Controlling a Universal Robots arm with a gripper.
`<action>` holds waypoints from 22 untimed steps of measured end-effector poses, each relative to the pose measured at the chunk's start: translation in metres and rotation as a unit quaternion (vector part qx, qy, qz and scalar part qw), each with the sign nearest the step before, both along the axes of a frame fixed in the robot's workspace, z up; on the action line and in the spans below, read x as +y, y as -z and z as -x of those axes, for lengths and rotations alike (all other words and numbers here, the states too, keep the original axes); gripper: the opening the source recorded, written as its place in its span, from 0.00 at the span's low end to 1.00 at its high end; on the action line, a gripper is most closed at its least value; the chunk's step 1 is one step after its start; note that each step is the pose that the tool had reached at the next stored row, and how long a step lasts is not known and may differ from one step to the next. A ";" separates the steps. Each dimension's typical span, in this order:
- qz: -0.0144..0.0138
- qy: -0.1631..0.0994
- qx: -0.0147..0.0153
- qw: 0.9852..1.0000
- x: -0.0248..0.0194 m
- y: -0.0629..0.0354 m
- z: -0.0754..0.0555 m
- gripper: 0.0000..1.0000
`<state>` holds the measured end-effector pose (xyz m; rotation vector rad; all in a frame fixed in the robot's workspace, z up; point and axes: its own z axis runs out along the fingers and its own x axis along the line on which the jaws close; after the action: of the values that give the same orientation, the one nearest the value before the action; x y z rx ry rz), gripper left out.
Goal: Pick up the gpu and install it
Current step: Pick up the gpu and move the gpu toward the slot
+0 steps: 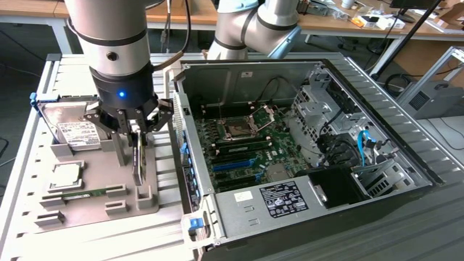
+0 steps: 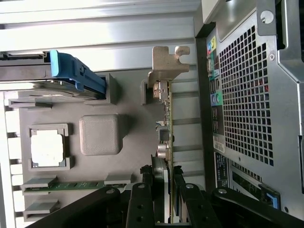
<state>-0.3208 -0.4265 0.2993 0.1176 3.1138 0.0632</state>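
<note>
Over gray tray (image 1: 98, 163) at the exterior view's left, just beside open PC case (image 1: 305, 136): gpu (image 1: 138, 160) held on edge clear of tray slot, gripper (image 1: 136, 130) down over its top edge, jaws clamped on the card. Hard drive (image 1: 73, 128) upright further to the exterior view's left, CPU (image 1: 67, 175) and RAM stick (image 1: 80, 193) lying in tray pockets. In wrist view: gpu (image 2: 166, 128) edge-on, silver bracket (image 2: 167, 64) at far end, fingers (image 2: 142, 194) pressed against both faces, case rear grille (image 2: 247, 95) close alongside.

The pincer (image 1: 138, 142) on the gpu (image 1: 138, 166) has a narrow lane between hard drive (image 1: 73, 130) and computer case (image 1: 177, 128) wall.
</note>
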 end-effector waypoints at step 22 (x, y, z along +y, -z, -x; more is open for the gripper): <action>0.000 0.000 0.000 1.000 0.0000 -0.0063 0.000 0.27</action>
<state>-0.3208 -0.4265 0.3056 0.1176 3.1138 0.0632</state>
